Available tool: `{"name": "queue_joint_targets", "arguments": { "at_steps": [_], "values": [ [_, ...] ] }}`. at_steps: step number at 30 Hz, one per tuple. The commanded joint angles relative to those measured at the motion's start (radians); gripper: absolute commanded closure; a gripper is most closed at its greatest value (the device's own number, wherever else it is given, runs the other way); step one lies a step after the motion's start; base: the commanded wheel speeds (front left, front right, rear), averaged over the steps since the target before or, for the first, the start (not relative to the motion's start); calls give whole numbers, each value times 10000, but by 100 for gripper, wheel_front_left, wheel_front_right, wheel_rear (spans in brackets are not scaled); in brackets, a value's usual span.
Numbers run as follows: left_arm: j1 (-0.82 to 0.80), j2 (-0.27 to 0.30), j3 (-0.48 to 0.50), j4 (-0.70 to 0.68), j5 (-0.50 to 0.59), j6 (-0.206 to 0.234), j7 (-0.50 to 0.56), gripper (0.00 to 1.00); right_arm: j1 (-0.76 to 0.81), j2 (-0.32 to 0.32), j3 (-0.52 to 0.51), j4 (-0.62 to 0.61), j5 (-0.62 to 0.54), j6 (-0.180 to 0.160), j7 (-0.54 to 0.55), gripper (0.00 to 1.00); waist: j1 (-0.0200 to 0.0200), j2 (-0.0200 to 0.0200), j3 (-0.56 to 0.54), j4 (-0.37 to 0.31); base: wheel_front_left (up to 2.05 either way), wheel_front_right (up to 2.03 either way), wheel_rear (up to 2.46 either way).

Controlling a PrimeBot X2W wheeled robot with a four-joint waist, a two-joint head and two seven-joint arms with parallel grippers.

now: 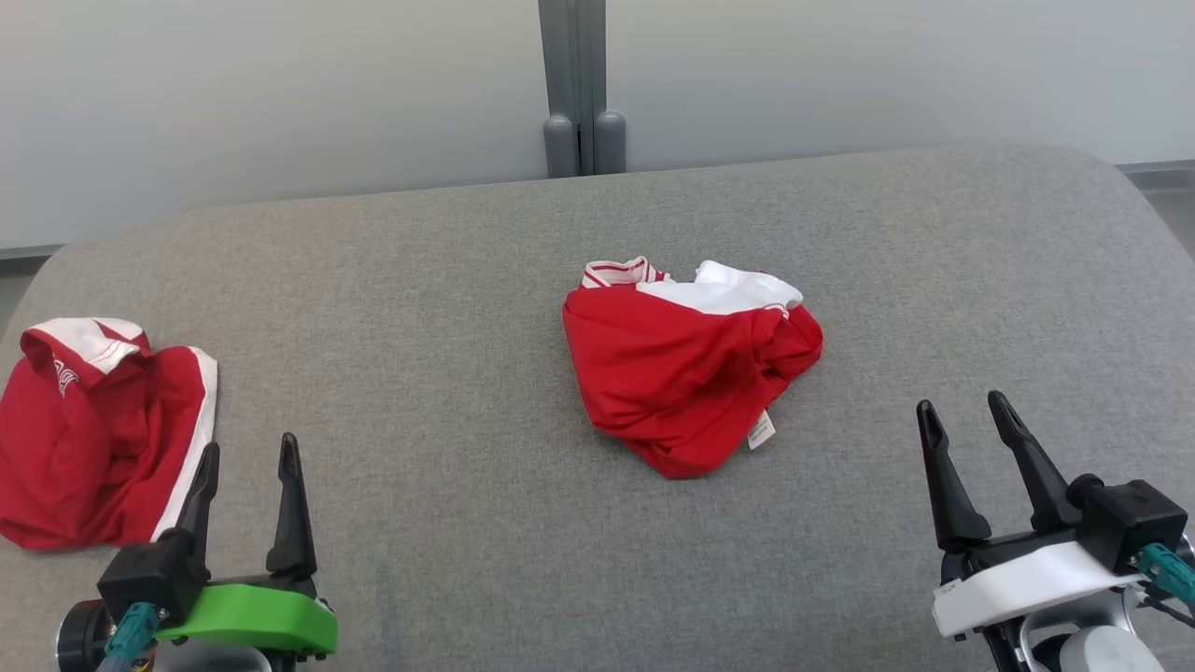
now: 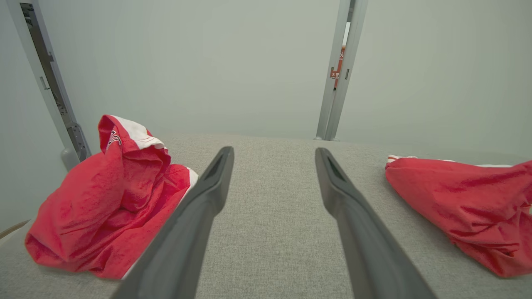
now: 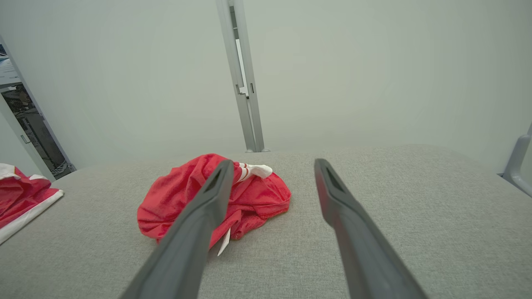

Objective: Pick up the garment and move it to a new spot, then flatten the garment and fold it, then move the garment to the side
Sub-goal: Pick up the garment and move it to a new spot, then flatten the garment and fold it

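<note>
The garment (image 1: 686, 373) lies crumpled, its narrow red end pointing to me, white edge away. My left gripper (image 1: 249, 446) and right gripper (image 1: 961, 403) stand wide, empty.

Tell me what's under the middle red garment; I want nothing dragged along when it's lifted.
The garment lies bunched on the grey cushion, with a white label poking out at its near edge. Anything beneath its folds is covered and cannot be seen.
</note>
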Motion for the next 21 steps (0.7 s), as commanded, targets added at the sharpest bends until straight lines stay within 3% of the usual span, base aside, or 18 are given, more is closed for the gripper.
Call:
{"name": "queue_joint_targets", "arguments": {
  "at_steps": [1, 21],
  "values": [
    [219, -22, -30, 5, -21, -10, -8, 0, 134, 13, -40, 22, -30, -7, 15, 0, 0, 0, -35, 29, 0, 0, 0],
    [408, 87, -94, -93, -129, 112, -8, 0, 326, 176, -159, 97, -47, -5, 57, 0, 0, 0, -145, 133, 0, 0, 0]
  ]
}}
